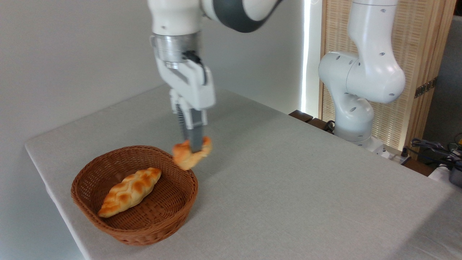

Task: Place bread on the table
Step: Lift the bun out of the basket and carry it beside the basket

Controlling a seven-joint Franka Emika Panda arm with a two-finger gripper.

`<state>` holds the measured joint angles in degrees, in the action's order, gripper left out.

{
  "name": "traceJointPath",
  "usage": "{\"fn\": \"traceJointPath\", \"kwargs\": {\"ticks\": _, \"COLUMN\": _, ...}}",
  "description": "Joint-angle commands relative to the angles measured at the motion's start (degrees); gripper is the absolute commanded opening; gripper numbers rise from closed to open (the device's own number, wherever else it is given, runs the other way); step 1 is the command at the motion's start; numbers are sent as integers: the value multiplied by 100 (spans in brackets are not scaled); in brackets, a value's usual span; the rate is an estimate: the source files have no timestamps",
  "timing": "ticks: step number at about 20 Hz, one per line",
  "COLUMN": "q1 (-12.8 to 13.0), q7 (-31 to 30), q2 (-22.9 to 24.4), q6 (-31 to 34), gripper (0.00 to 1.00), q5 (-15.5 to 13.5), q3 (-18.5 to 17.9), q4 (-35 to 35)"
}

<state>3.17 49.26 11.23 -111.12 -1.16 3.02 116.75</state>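
Above the wicker basket's (158,231) far rim, the tool (194,147) grips the small bun (186,155) clear of the grey tabletop (288,180); a braided loaf (130,191) lies inside.

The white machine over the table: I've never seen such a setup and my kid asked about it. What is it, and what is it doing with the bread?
It is a robot arm bolted beside the table, seen by one fixed camera looking down from the front. At its end hangs a gripper with two jaws, closed on a small round bun, held in the air just over the rim of a wicker basket. A longer braided loaf lies inside the basket. The bun is meant to go onto the cloth-covered table.
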Motion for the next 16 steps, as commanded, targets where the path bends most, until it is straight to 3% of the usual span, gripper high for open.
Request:
{"fn": "traceJointPath", "kwargs": {"ticks": 1, "q1": 718, "q7": 215, "q2": 775, "q6": -68, "gripper": 23, "q5": -60, "q3": -705, "q4": 1296}}
{"fn": "traceJointPath", "kwargs": {"ticks": 2, "q1": 833, "q7": 224, "q2": 767, "q6": -68, "gripper": 32, "q5": -60, "q3": -750, "q4": 1394}}
{"fn": "traceJointPath", "kwargs": {"ticks": 3, "q1": 921, "q7": 215, "q2": 714, "q6": -85, "gripper": 57, "q5": -52, "q3": -751, "q4": 1438}}
{"fn": "traceJointPath", "kwargs": {"ticks": 8, "q1": 1001, "q7": 233, "q2": 363, "q6": -173, "gripper": 100, "q5": 1, "q3": -751, "q4": 1456}}
{"fn": "traceJointPath", "kwargs": {"ticks": 16, "q1": 1001, "q7": 241, "q2": 274, "q6": -164, "gripper": 100, "q5": 10, "q3": -751, "q4": 1421}}
